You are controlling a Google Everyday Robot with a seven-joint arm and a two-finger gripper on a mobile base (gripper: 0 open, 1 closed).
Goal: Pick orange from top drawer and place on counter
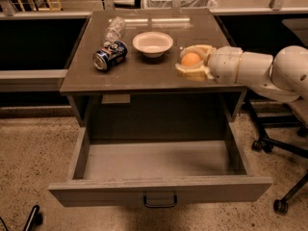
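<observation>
Placing step now: your gripper [186,60], center right of frame, is clamped on the orange [191,59] over the counter [144,73]. Next you lower gently, then release.

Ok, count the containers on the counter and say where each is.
3: the can lying left, the clear bottle just behind it, the white bowl at centre back. The gripper holds the orange over the counter's right side.
</observation>
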